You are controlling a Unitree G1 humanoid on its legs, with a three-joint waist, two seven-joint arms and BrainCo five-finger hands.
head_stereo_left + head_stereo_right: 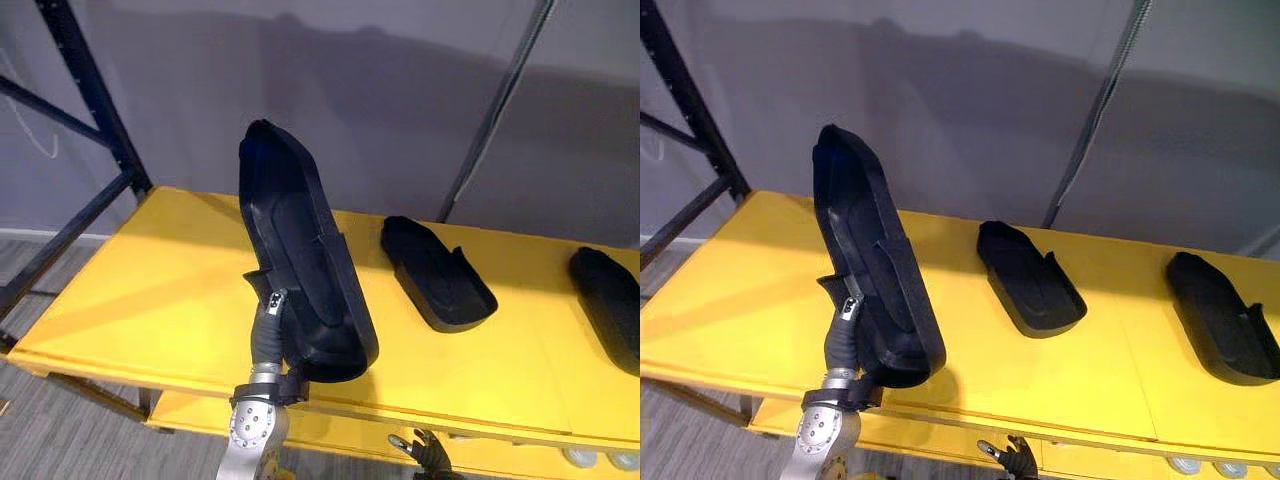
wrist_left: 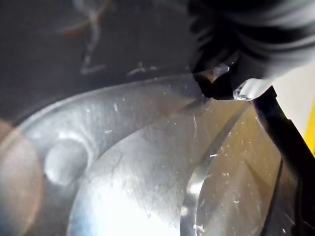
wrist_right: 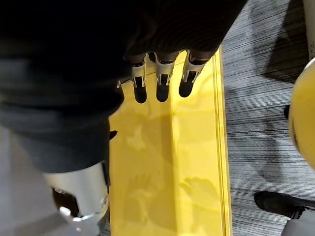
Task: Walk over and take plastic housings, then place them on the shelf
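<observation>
A long black plastic housing point(image 1: 300, 250) stands tilted on end, its lower end over the front part of the yellow shelf point(image 1: 150, 290). My left hand point(image 1: 272, 305) grips it from below at its near edge, with the thumb hooked over the rim. In the left wrist view a dark fingertip point(image 2: 221, 86) presses on the housing's glossy inner surface point(image 2: 138, 167). Low in front of the shelf edge, my right hand point(image 1: 425, 450) hangs with its fingers point(image 3: 157, 73) straight over a lower yellow board point(image 3: 167, 162), holding nothing.
Two more black housings point(image 1: 437, 272) point(image 1: 610, 305) lie flat on the shelf to the right. A dark rack upright point(image 1: 95, 100) with braces rises at the left and a grey post point(image 1: 495, 110) behind the middle. A grey wall is behind the shelf.
</observation>
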